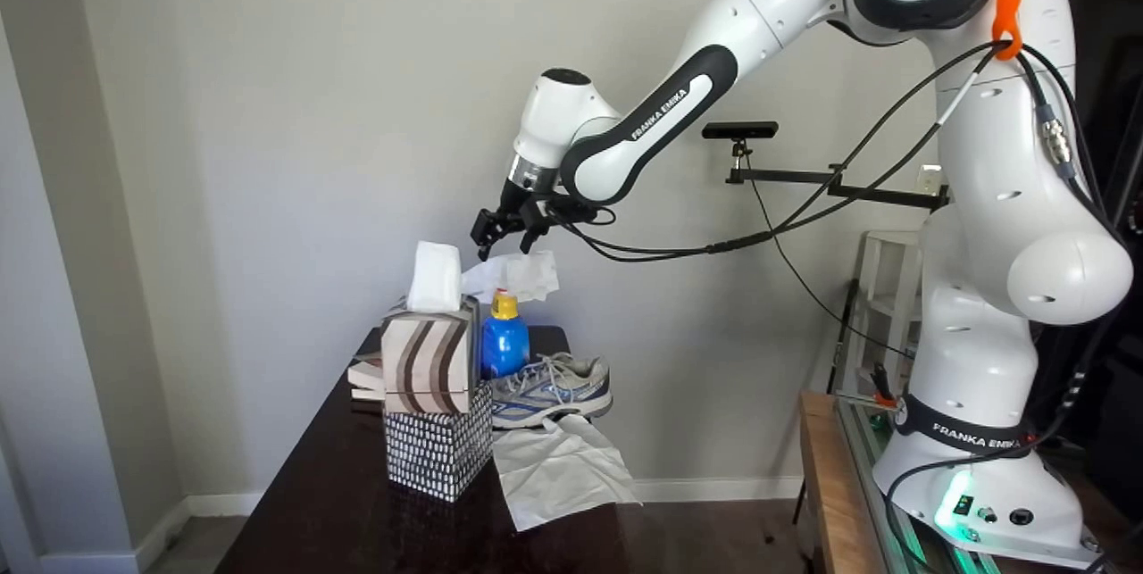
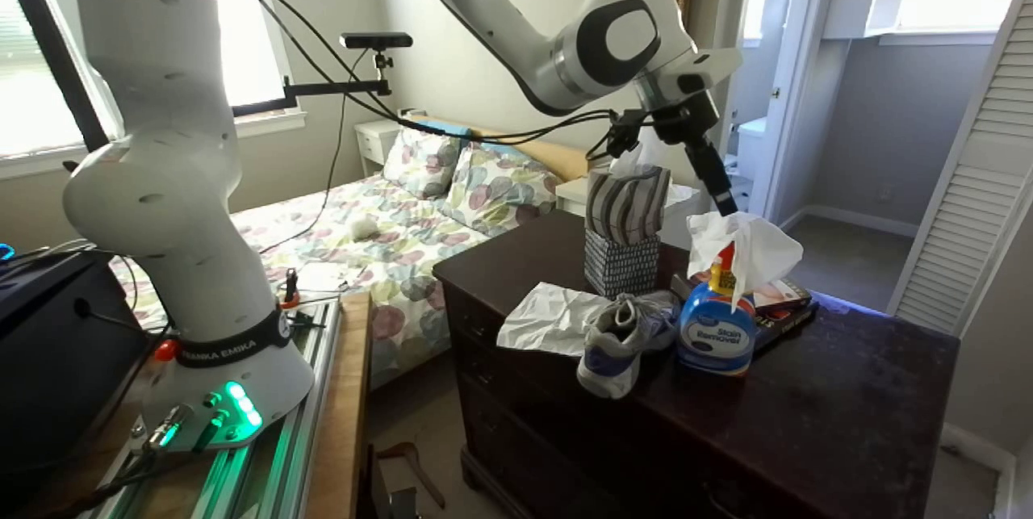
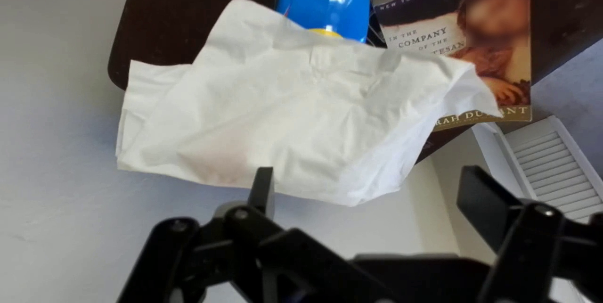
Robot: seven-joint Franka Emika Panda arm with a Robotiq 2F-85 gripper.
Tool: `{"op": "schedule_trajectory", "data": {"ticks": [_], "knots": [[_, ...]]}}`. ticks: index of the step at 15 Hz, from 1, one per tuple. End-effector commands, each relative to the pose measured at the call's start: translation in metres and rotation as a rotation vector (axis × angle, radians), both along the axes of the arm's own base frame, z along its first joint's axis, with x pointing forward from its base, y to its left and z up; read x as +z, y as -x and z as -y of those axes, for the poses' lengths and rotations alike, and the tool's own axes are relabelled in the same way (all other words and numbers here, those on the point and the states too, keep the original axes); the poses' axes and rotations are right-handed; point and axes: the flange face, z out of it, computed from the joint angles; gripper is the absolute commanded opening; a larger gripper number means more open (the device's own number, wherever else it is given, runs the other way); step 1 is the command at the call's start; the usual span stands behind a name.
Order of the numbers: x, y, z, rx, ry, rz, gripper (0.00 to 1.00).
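– How is the hand (image 3: 367,183)?
– It is spread wide, near the draped white tissue (image 2: 754,249).
– And where is this tissue?
– Over the top of the blue bottle (image 2: 717,341), on the tabletop (image 2: 823,398).

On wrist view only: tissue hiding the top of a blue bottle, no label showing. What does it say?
Observer: In an exterior view the bottle reads "Stain Remover".
Operator: Where's the hand, height-wise?
Observer: Both exterior views put the hand higher than the bottle.
Operator: Anything beside it that I'm missing?
Observer: Yes, a shoe, right by the bottle; it shows in both exterior views.
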Motion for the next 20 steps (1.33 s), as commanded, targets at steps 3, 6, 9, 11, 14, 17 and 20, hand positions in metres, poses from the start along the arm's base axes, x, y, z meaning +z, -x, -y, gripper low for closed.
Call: {"op": "schedule_trajectory", "data": {"ticks": [3,6,9,11,14,17,20], "knots": [[-0.018,-0.007,-0.011,-0.001,0.004,-0.041,1.0],[-0.028,-0.009,-0.013,0.007,0.012,-0.041,0.82],[-0.032,-0.01,-0.014,0.01,0.007,-0.047,0.59],[-0.03,-0.01,-0.014,0.012,0.007,-0.045,0.45],[-0.031,-0.011,-0.016,0.014,0.005,-0.048,0.24],[-0.031,-0.01,-0.018,0.017,0.004,-0.051,0.03],[-0.032,-0.01,-0.017,0.016,0.004,-0.055,0.0]]}}
